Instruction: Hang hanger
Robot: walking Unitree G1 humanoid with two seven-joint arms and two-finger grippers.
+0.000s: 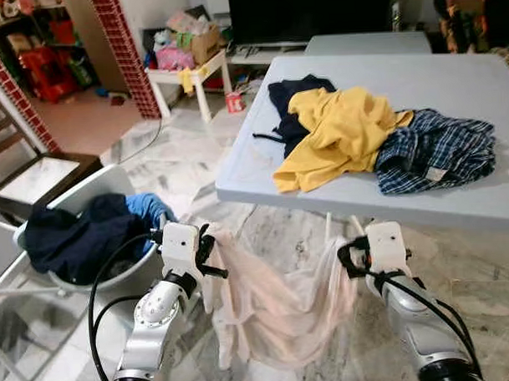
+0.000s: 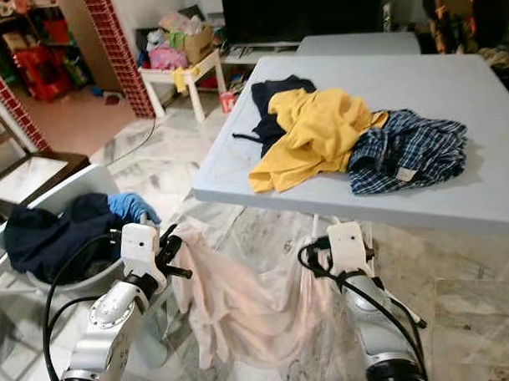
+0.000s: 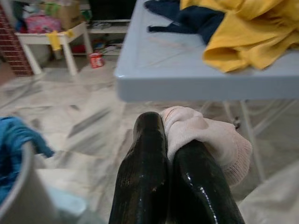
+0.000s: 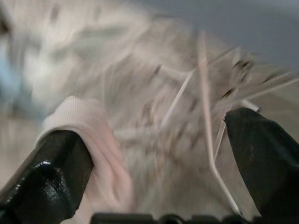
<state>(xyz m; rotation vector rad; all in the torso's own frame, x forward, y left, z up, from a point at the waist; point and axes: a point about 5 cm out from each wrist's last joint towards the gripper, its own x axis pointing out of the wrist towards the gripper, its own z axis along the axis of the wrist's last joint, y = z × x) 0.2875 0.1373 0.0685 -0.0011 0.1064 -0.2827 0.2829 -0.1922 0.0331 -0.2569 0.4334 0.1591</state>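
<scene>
The left gripper [image 3: 163, 154] pinches the pink shirt [image 1: 275, 311] shut while the right gripper [image 4: 159, 163], spread wide, props its other side, likely stretching it for the wire hanger [image 4: 205, 116].

The grey table's [image 1: 237, 178] near edge is ahead of both grippers, leaving upward movement free; the laundry basket [image 1: 107, 283] (piled with dark clothes) is crowding the left, while marble floor [image 1: 483, 266] is lying open rightward.

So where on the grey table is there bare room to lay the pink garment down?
The table is bare along its near-left edge, in front of the yellow shirt, and across the far right behind the plaid shirt. The middle is crowded with the yellow, navy and plaid clothes.
</scene>
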